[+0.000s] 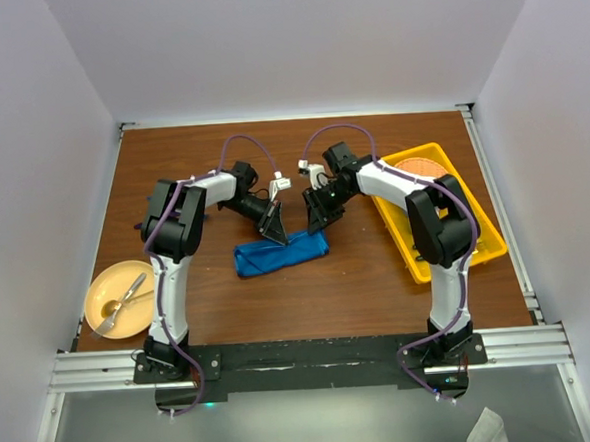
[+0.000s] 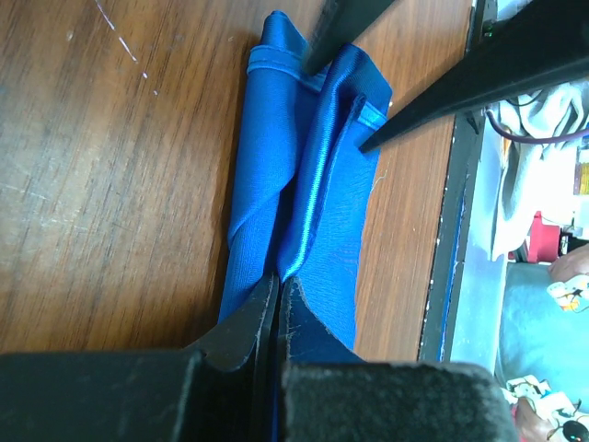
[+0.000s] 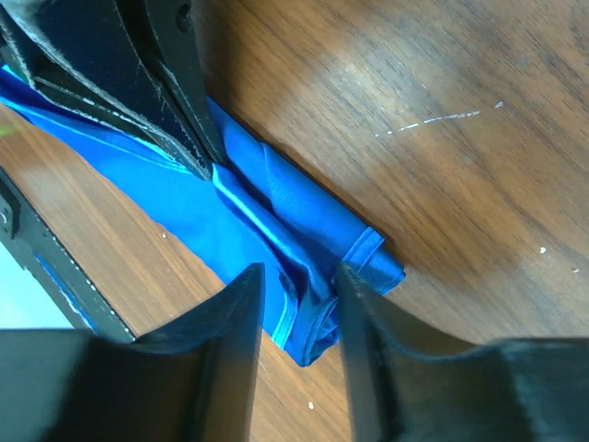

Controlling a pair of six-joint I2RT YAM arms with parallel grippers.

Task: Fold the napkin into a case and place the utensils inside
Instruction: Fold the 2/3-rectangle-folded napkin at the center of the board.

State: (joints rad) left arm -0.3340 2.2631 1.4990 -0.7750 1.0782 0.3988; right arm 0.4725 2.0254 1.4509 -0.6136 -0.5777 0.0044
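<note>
Left gripper point(image 2: 278, 281) first: your fingers there are pressed together on a raised ridge of the napkin point(image 2: 276, 166), pinching that crease at the end closest to your left wrist camera. From the pinch the blue cloth runs straight away from you as a narrow folded strip, with a shiny crease along its length and a stitched hem at the far end.

At that far end you meet your right gripper point(image 3: 299, 276). Its fingers stand apart, one on each side of the same ridge, with the hemmed corner of the cloth just beyond them. You cannot tell whether the pads touch the fabric.

From above, the napkin point(image 1: 282, 254) lies flat on the wooden table point(image 1: 359, 287), between the two arms and in front of both bases. Its long axis runs left to right, and the right end sits slightly farther from you than the left. Your left gripper point(image 1: 274, 230) comes down near the middle of the strip and your right gripper point(image 1: 318, 220) at its right end.

Off to the near left you have a yellow plate point(image 1: 101, 285) with a gold spoon and fork point(image 1: 127, 292) on it. Farther back on the right lies a yellow tray point(image 1: 487, 241), well apart from the cloth.
</note>
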